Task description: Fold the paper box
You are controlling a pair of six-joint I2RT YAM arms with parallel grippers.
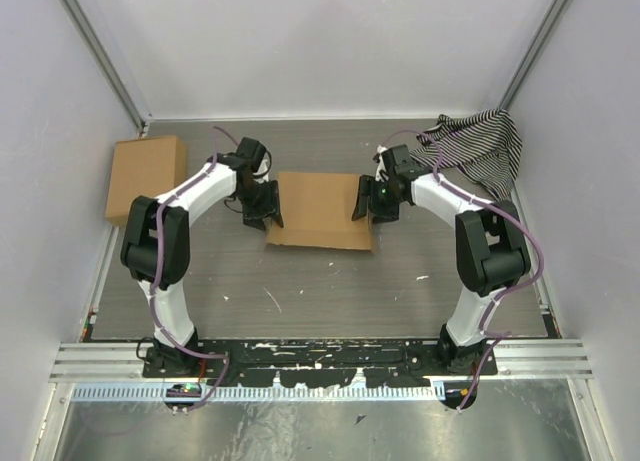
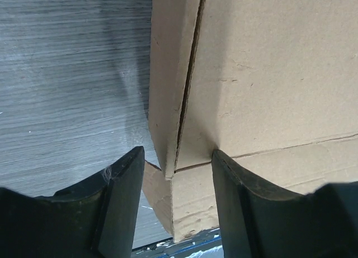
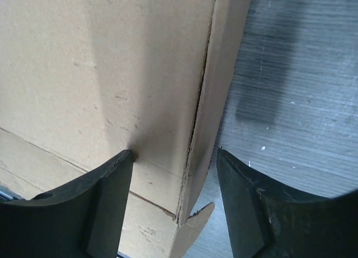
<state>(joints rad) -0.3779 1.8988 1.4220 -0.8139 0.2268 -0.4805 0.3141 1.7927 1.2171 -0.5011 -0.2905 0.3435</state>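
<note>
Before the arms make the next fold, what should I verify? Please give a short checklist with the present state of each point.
1. Left gripper straddles the left flap of the box: ok.
2. Right gripper straddles the right flap: ok.
3. Both jaws stand open, nothing clamped: ok.
4. Box rests on the table between the arms: ok.
5. Spare box and cloth lie apart from the box: ok.
6. Tabs seated in their slots: cannot tell.
</note>
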